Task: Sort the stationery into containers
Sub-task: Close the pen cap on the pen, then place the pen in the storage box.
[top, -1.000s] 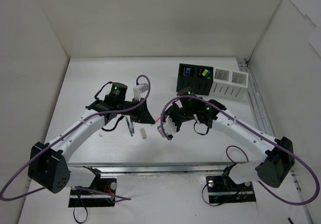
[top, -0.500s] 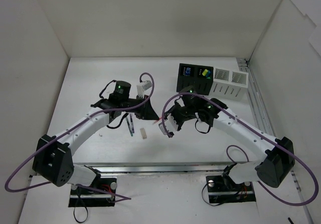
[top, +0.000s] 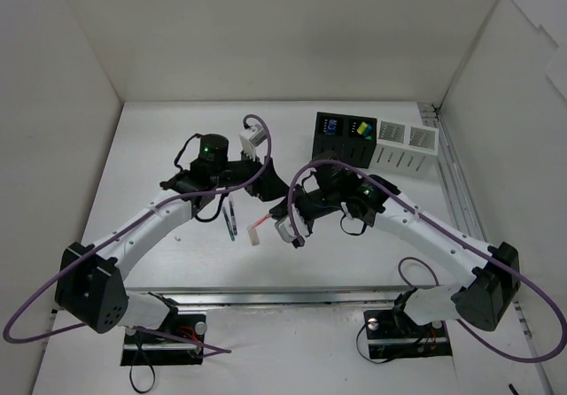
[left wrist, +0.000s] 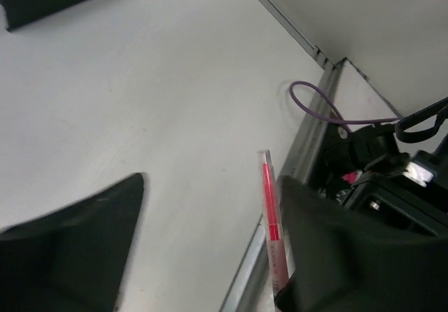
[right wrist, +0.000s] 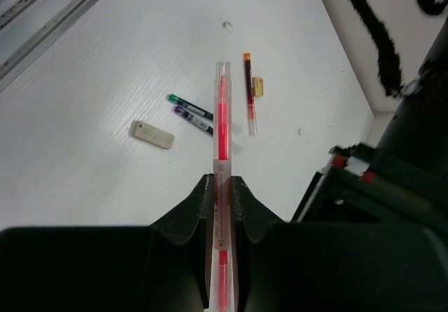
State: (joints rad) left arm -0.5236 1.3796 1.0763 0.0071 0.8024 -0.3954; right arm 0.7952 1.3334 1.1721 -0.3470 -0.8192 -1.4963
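Swung leftward since a moment ago, the thin red pen (right wrist: 221,123), a clear barrel with a red core, is clamped in the right gripper (right wrist: 222,180) above the counter's middle. Beneath it, toward the near edge, the pale eraser (top: 253,236) and dark pens (top: 230,220) lie with bare surface around them. The left gripper (left wrist: 210,182), fingers apart, has edged back. The black box (top: 345,138) and white boxes (top: 405,147) stand near the far right corner.

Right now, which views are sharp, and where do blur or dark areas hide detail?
Top external: even light and soft shadows, but the red pen is tiny. Left wrist: the near fingers are blurred and black. Right wrist: the pen is crisp, while the right gripper holding it is underexposed and featureless.
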